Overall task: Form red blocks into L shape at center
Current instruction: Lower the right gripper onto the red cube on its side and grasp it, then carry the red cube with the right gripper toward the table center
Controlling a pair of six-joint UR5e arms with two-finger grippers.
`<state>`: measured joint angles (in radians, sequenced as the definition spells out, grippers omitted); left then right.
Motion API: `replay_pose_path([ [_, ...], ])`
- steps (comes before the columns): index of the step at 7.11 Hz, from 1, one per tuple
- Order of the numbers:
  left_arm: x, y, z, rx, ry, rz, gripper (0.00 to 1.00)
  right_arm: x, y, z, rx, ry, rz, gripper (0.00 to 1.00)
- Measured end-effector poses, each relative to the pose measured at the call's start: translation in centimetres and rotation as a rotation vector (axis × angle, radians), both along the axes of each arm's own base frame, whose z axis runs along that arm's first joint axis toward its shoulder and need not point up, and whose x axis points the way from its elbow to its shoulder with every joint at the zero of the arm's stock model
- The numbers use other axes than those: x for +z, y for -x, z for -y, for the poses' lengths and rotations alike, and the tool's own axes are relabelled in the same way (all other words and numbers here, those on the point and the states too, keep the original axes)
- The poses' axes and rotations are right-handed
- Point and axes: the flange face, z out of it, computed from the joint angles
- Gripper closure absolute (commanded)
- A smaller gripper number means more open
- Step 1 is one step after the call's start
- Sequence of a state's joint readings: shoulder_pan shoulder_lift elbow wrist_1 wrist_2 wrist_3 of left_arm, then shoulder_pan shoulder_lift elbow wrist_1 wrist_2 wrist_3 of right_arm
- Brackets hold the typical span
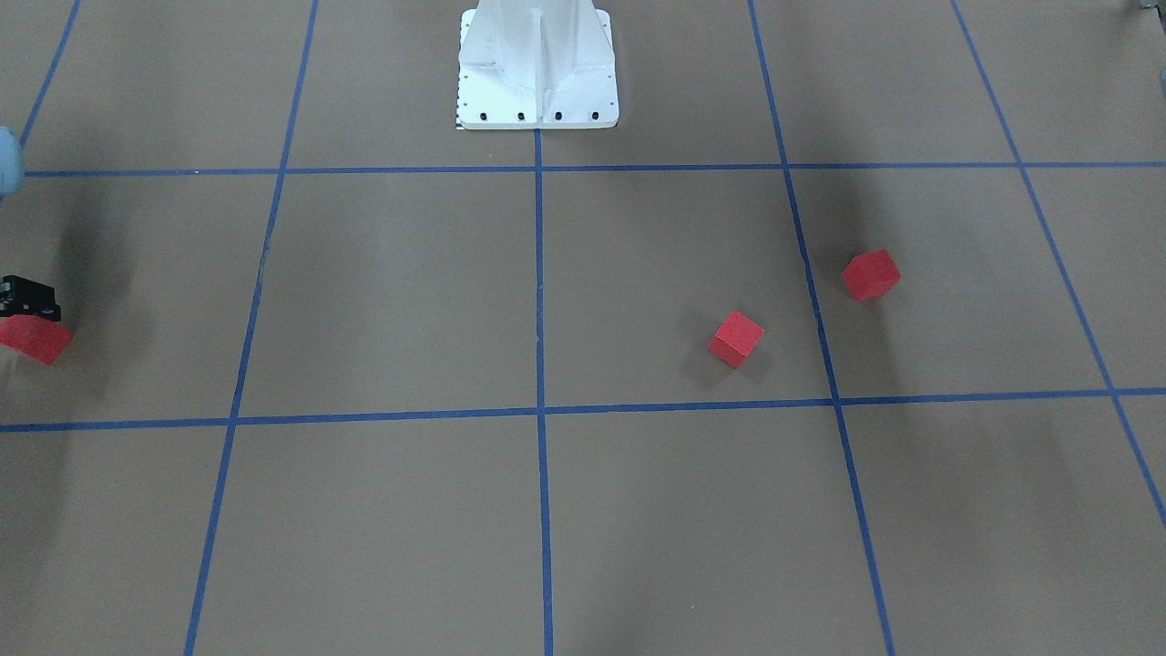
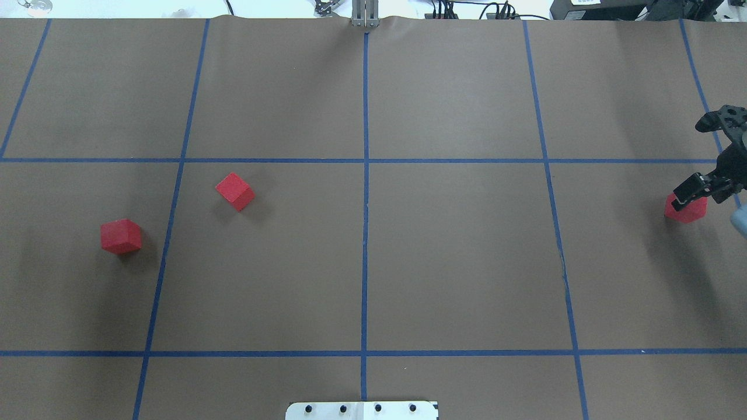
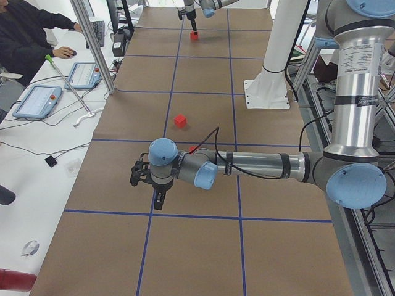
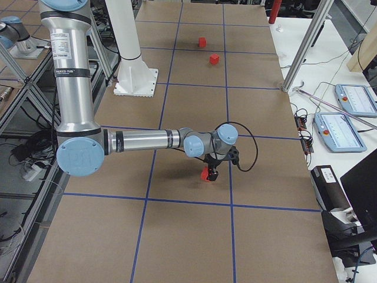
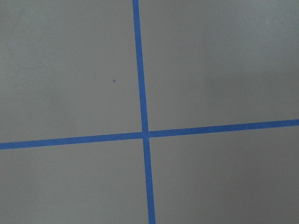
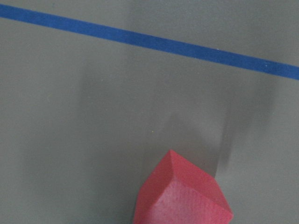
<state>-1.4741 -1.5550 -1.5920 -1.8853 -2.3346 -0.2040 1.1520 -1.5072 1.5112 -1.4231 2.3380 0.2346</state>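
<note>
Three red blocks lie on the brown table. Two are on my left side: one (image 2: 121, 236) (image 1: 871, 275) further out, one (image 2: 235, 191) (image 1: 736, 339) closer to the center tape line (image 2: 365, 233). The third red block (image 2: 687, 211) (image 1: 33, 341) (image 6: 184, 198) is at the far right edge. My right gripper (image 2: 681, 198) (image 1: 30, 308) (image 4: 212, 172) is down at this block, with a fingertip on its top edge; I cannot tell whether it is closed. My left gripper (image 3: 159, 200) hovers over a tape crossing, shown only in the exterior left view, so its state is unclear.
The white robot base (image 1: 537, 73) stands at the table's near-robot edge on the center line. Blue tape splits the brown paper into large squares. Operators' tablets (image 4: 341, 127) and a metal post (image 4: 300, 53) are beyond the far table edge.
</note>
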Motion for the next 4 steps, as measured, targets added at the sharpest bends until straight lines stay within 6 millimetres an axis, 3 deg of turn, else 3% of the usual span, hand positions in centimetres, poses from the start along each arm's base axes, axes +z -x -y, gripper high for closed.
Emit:
replay_pose_path([
  [1, -0.21, 0.03, -0.05, -0.001, -0.004, 0.000, 0.00, 0.32, 0.22, 0.43, 0.012, 0.018, -0.005, 0.24],
  [2, -0.44, 0.06, -0.06, -0.001, -0.009, -0.001, 0.00, 0.48, 0.40, 0.79, 0.025, 0.034, -0.010, 0.51],
  [4, -0.55, 0.08, -0.08, -0.001, -0.011, -0.001, 0.00, 0.76, 0.38, 0.86, 0.048, 0.061, -0.018, 0.90],
])
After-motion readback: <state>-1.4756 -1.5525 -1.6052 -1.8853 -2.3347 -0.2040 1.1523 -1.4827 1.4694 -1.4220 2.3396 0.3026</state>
